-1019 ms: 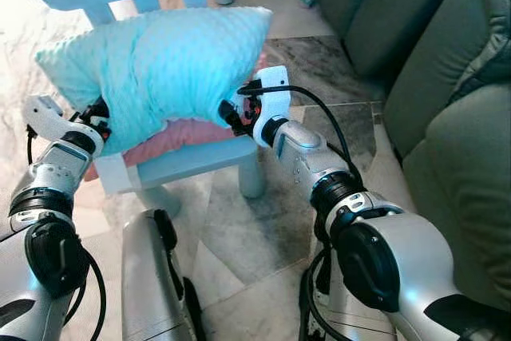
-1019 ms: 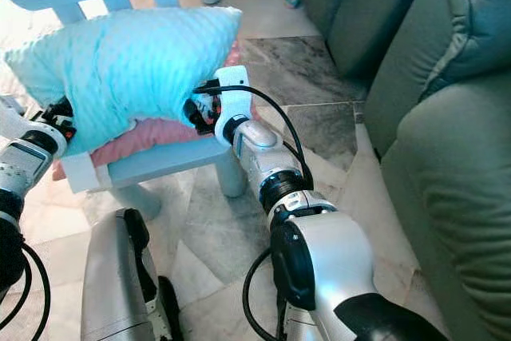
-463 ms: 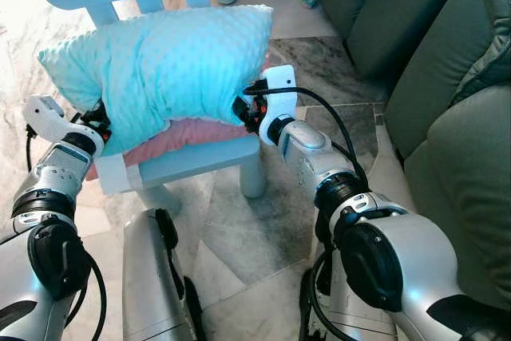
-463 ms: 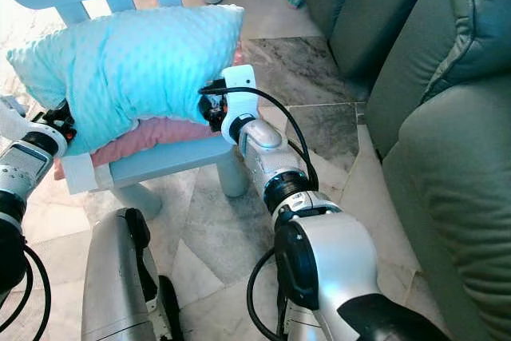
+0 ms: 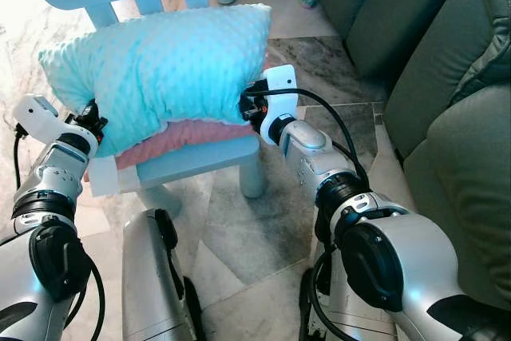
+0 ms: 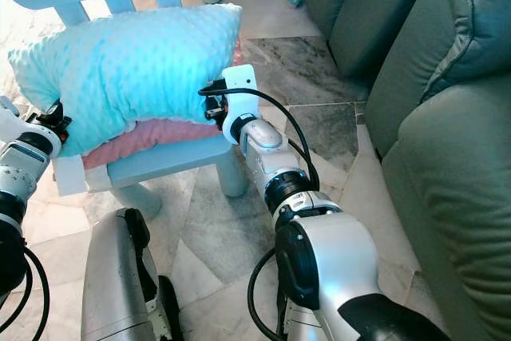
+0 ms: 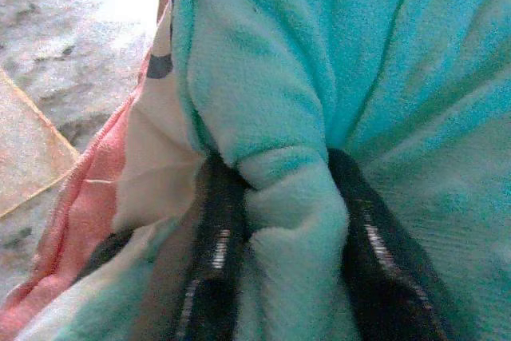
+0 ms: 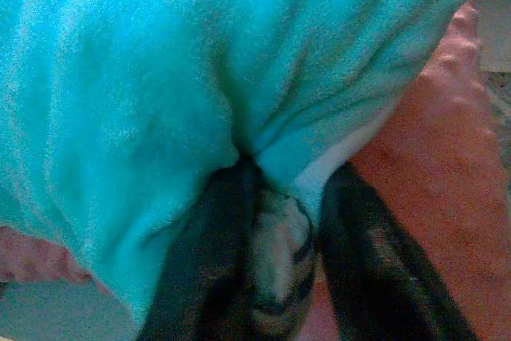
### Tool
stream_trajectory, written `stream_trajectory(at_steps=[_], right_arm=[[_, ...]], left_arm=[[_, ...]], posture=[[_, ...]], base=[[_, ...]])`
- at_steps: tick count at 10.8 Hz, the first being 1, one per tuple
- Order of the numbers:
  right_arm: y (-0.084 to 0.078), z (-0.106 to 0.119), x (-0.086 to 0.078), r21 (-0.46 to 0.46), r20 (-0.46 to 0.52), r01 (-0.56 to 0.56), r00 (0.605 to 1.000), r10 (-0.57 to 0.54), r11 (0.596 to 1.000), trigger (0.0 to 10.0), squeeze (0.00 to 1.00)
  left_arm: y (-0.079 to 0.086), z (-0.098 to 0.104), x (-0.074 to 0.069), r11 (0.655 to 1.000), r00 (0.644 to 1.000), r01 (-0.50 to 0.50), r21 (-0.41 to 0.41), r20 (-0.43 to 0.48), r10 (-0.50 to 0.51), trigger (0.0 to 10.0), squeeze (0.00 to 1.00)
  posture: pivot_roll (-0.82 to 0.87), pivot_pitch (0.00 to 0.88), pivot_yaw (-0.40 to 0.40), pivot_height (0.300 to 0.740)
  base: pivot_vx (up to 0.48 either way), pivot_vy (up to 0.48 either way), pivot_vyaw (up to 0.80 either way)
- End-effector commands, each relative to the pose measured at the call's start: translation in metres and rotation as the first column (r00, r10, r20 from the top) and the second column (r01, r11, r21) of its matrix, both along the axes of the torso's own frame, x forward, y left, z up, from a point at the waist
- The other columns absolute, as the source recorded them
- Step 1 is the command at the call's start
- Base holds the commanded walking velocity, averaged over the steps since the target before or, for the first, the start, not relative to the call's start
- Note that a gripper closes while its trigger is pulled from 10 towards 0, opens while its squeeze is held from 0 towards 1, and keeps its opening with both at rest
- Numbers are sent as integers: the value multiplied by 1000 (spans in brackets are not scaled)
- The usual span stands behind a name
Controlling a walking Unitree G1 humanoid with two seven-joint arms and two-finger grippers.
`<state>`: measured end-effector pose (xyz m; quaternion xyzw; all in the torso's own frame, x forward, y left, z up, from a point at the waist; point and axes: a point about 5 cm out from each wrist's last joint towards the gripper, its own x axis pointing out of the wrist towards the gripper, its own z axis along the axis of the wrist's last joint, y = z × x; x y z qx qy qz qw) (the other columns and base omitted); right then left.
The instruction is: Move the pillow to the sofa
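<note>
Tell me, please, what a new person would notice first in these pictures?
First, the big turquoise pillow lying on a pink cushion on a small light-blue chair, pinched at each end by the left end effector and the right end effector. Next, the grey-green sofa standing to the robot's right.

One turquoise pillow (image 5: 160,69), one pink cushion (image 5: 188,135) under it, both on one blue chair (image 5: 200,161). Two grippers: left gripper (image 7: 279,221) and right gripper (image 8: 275,237), one per pillow end. One green sofa (image 5: 447,117). One small object (image 5: 307,0) on floor.
</note>
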<state>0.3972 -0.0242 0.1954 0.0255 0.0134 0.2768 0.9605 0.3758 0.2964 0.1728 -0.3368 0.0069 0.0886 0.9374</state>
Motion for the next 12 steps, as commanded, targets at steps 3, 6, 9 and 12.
stream_trajectory(at_steps=[3,6,9,12], right_arm=[[5,-6,-4,-28,3,-19,1000,19,999,0,0],[13,-8,-8,-80,36,-76,996,79,994,0,0],[17,-4,-9,-82,74,-96,992,102,992,0,0],[10,7,-6,-86,166,-74,982,88,994,0,0]], left_arm=[[8,-11,-7,998,998,-43,50,-48,45,0,0],[12,-4,-7,988,995,-95,123,-28,99,0,0],[10,10,-4,972,993,-115,207,57,105,0,0],[5,20,-8,892,984,-147,427,154,88,0,0]], posture=[[32,366,7,436],[34,361,6,436],[25,341,10,436],[-4,273,18,436]], base=[[0,0,0],[0,0,0],[0,0,0],[0,0,0]])
